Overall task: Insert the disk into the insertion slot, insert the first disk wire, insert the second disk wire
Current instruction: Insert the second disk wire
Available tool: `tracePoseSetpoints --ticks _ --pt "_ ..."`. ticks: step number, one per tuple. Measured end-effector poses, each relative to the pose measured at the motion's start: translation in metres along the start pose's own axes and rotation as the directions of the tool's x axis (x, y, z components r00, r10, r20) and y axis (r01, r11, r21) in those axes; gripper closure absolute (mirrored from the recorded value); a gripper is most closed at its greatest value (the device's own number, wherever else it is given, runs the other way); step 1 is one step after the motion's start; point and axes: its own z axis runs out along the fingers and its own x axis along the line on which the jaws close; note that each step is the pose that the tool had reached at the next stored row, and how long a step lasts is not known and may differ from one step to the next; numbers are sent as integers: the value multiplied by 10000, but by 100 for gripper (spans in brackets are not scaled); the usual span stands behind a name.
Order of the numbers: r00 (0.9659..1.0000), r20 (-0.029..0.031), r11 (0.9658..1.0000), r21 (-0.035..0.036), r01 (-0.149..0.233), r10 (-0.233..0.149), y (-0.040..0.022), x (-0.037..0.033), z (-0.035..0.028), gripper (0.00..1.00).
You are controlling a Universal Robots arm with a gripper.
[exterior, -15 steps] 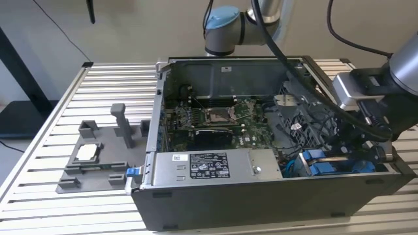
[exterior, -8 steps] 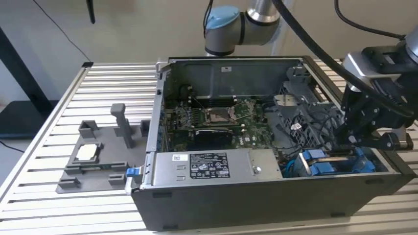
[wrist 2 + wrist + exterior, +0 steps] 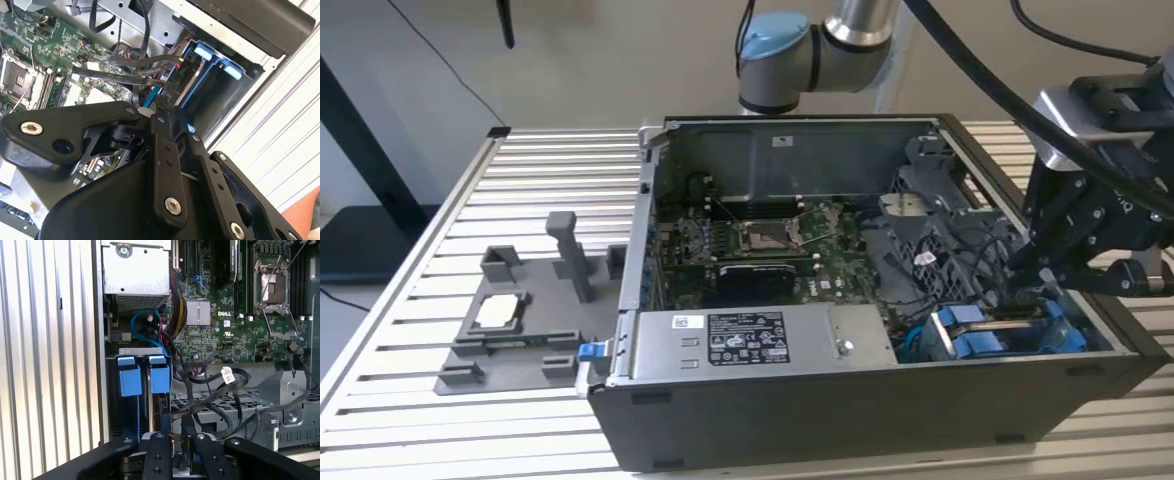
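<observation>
Disk wire insertion, end effector at the bay.
End effector (image 3: 159, 107) clenched on a black wire plug beside the disk (image 3: 150, 405) in the insertion slot (image 3: 1007, 335); a misaligned plug could jam.

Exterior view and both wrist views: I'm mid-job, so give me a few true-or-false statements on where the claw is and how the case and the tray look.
1. The claw is down inside the open computer case, beside the blue carriers. True.
2. The case's side panel is closed. False: the case is open, and the motherboard is exposed.
3. The grey fixture tray sits outside the case, at the exterior view's left. True.
4. The claw hovers over the fixture tray. False: it is at the drive bay, at the exterior view's right.
5. Black cables run near the blue carriers. True.
</observation>
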Motion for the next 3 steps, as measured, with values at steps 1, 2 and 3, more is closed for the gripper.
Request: tracePoseSetpoints --ticks 1,2,3 --pt "10000 -2 10000 2 -9 9 0 0 0 76" --pt "10000 -2 10000 2 -10 10 0 0 0 76" --pt "10000 -3 10000 2 -12 12 0 0 0 76"
